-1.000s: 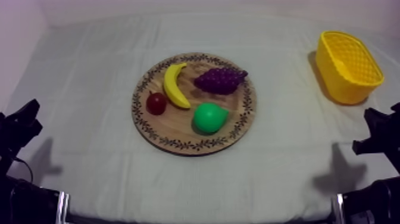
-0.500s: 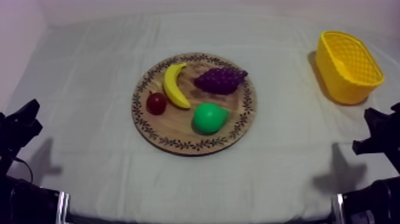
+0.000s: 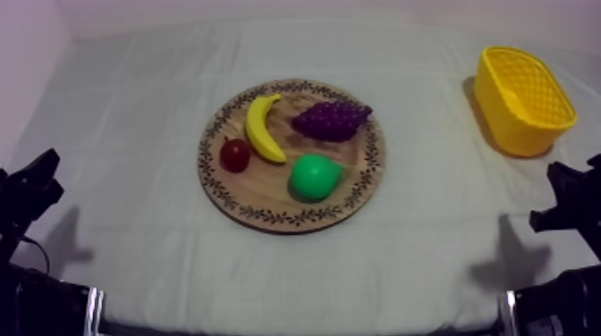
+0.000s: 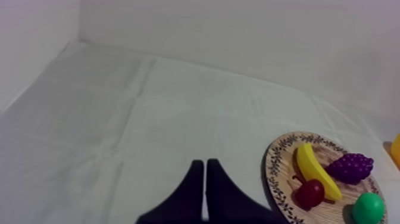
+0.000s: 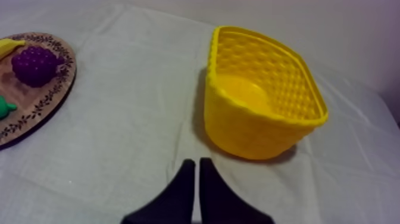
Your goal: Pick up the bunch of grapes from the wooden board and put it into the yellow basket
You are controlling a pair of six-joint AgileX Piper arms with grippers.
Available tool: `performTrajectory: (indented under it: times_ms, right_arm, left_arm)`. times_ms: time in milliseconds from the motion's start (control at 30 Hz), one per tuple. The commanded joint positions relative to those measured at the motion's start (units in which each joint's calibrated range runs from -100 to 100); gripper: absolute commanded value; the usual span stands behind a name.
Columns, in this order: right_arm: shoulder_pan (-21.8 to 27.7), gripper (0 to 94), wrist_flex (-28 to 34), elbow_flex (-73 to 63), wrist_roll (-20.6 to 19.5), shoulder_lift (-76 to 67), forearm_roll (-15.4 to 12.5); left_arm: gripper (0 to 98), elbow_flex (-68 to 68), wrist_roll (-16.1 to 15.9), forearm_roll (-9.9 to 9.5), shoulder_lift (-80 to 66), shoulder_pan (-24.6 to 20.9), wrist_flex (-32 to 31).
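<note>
In the far right part of the round wooden board, the bunch of grapes, lying flat with its narrow end pointing right, toward the side of the yellow basket — touched by neither pair of jaws and well apart from both. Just beside the grapes on the left, the banana, curved along the board's far left part. Nearer than the grapes and apart from them, the pear. By the banana's near end, the small red fruit. Low at the near left side of the table, the left jaws together, fingers pressed into a narrow wedge over the cloth; from there, grapes on the board's far side, beyond banana and small red fruit. Low at the near right side, the right jaws likewise together, fingers a narrow wedge with nothing between them; from there, basket close ahead, grapes off to the side by the board's rim, nearest of the fruit to the basket. Between the board's right rim and the basket, a wide stretch of smooth cloth. Basket upright, mouth up, near the table's far right corner and close to the right edge. Board about mid-table, cloth all round it — walls rising behind the far edge and along the left edge. Left arm and right arm dark at the near corners, both well away from the board.
</note>
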Motion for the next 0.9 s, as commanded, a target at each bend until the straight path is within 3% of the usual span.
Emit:
performTrajectory:
  times_ms: [0, 867]
  right_arm:
    - [-0.01, 0.5, 0.00, 0.02, 0.01, 0.00, 0.03]
    - [0.01, 0.6, 0.00, 0.02, -2.00, 0.00, 0.03]
  left_arm:
    - [0.1, -0.02, 0.01, -0.02, 0.00, 0.00, 0.01]
    - [0.1, -0.02, 0.01, -0.02, 0.00, 0.00, 0.01]
